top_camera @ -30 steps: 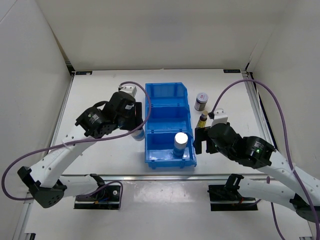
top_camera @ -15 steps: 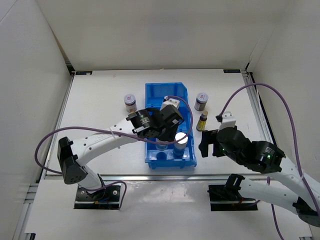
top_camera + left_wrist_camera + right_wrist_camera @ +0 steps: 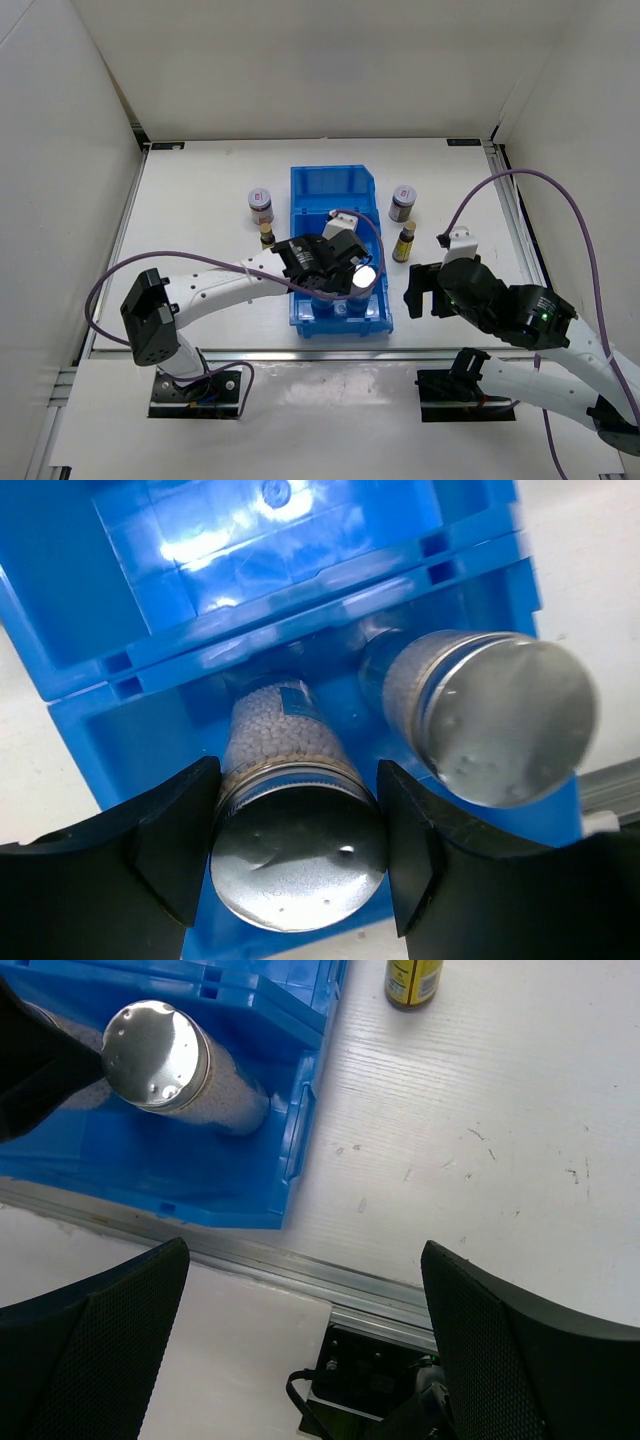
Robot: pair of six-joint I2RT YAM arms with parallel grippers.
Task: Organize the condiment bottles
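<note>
A silver-topped cylinder (image 3: 297,850) is clamped between the fingers (image 3: 165,845) of the left claw (image 3: 297,772), inside the nearest compartment of the blue bin (image 3: 333,185). A second cylinder (image 3: 490,715) is seen just beside it in the same compartment. The right claw (image 3: 300,1260) is spread wide with nothing in it, above the table (image 3: 480,1140) right of the bin. A dark jar (image 3: 261,200) and a slim bottle (image 3: 267,235) are stood left of the bin, a second jar (image 3: 403,200) and second slim bottle (image 3: 405,242) on its right.

White walls (image 3: 300,60) close in on three sides, a white tabletop (image 3: 190,190) sits brightly lit, metal rail (image 3: 270,352) along its near edge.
</note>
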